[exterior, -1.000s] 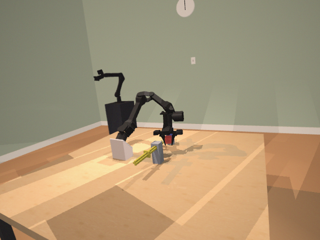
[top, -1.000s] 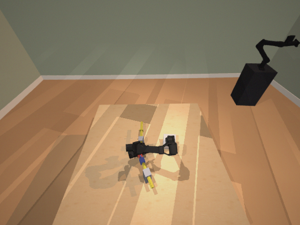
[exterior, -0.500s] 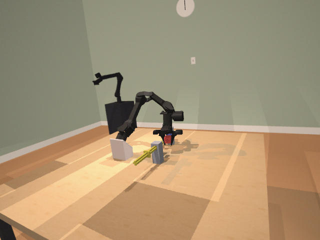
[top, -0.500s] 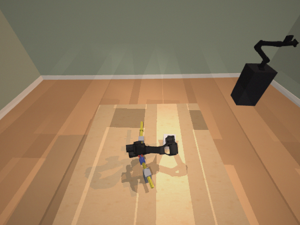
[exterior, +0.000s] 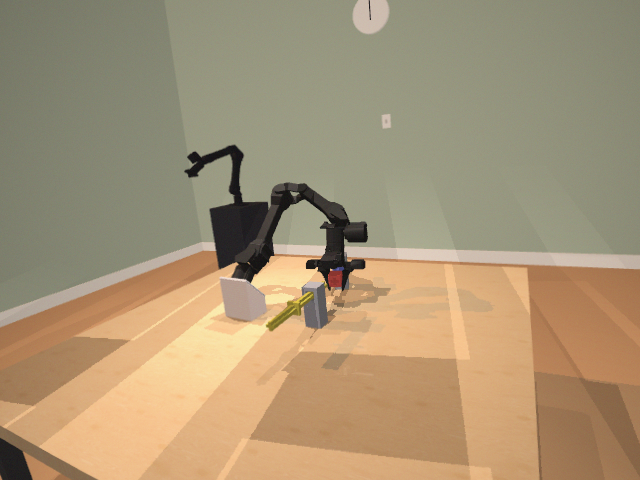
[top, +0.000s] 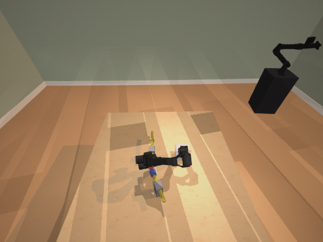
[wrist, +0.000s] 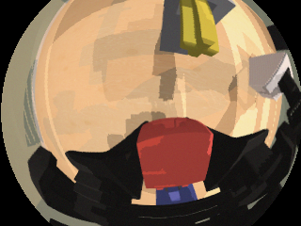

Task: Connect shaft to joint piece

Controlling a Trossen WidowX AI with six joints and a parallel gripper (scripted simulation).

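The red joint piece (exterior: 335,279) (wrist: 175,157) is between the fingers of my gripper (exterior: 336,285) (wrist: 166,122), which is shut on it. Its blue hub (top: 153,172) (wrist: 176,194) sits on the first yellow shaft (top: 162,196), in the near grey block (top: 158,187) of the top view. The second yellow shaft (top: 152,135) (exterior: 279,318) (wrist: 198,28) passes through the other grey block (top: 151,149) (exterior: 314,310) (wrist: 170,28). In the wrist view its end stands apart from the joint piece, ahead and slightly right. The joint's opening is not clearly seen.
The arm's white base (exterior: 241,299) (wrist: 267,72) stands on the table (top: 130,221) (exterior: 361,413), to one side of the shafts. The second shaft has a collar (exterior: 294,307) outside its block. A black pedestal (top: 272,91) (exterior: 232,232) with another arm stands off the table.
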